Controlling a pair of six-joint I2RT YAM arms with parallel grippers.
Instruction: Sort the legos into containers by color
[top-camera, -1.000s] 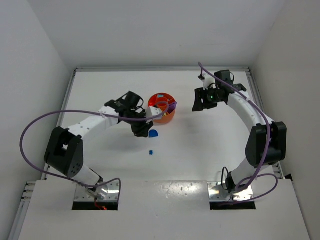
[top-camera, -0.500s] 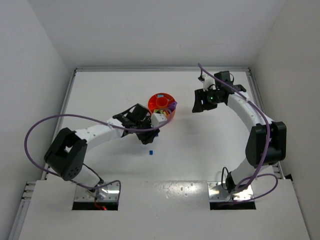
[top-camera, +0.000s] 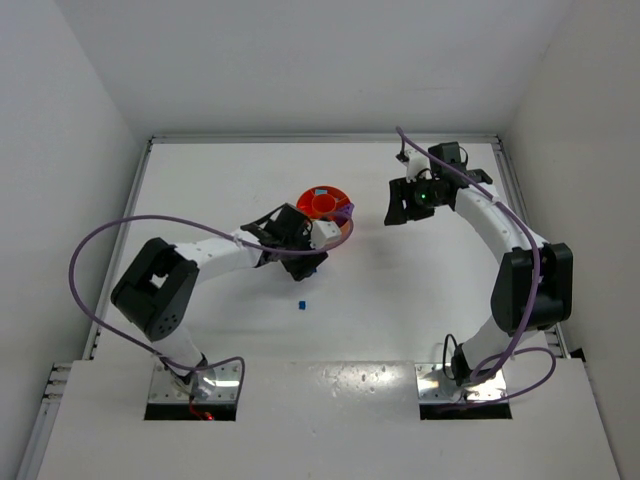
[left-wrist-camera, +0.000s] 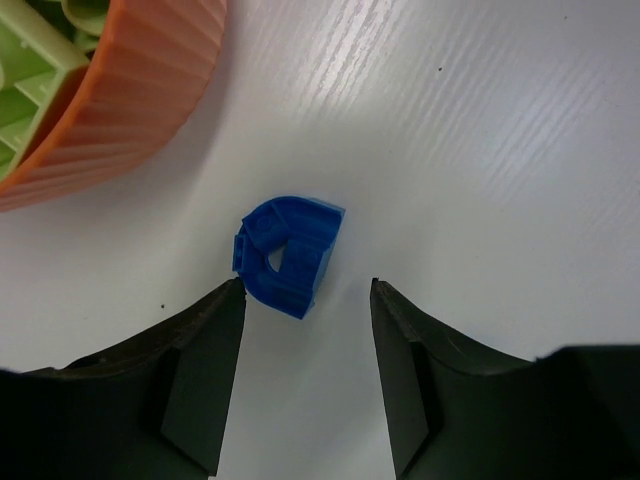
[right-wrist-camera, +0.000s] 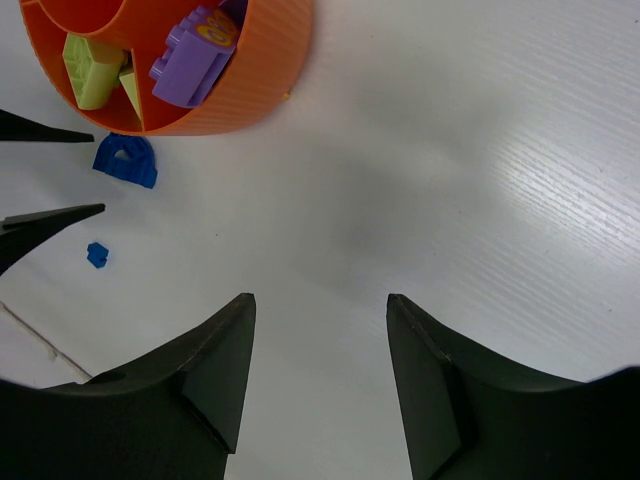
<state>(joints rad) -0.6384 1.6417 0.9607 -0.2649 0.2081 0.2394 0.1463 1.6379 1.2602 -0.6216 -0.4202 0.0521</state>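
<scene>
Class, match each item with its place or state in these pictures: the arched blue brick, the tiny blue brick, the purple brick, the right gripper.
Column one:
1. arched blue brick
2. tiny blue brick
3. purple brick
4. right gripper

Column two:
A. in a compartment of the orange tray
B. open over bare table, holding nothing
C. lying at the open fingertips of the left gripper
D. alone on the table, apart from the tray

Pairs: 1-C, 2-D, 3-A, 4-B.

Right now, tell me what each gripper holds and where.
Nothing is held. The left gripper stands open over the loose blue arched lego; the right gripper is open and empty.
</scene>
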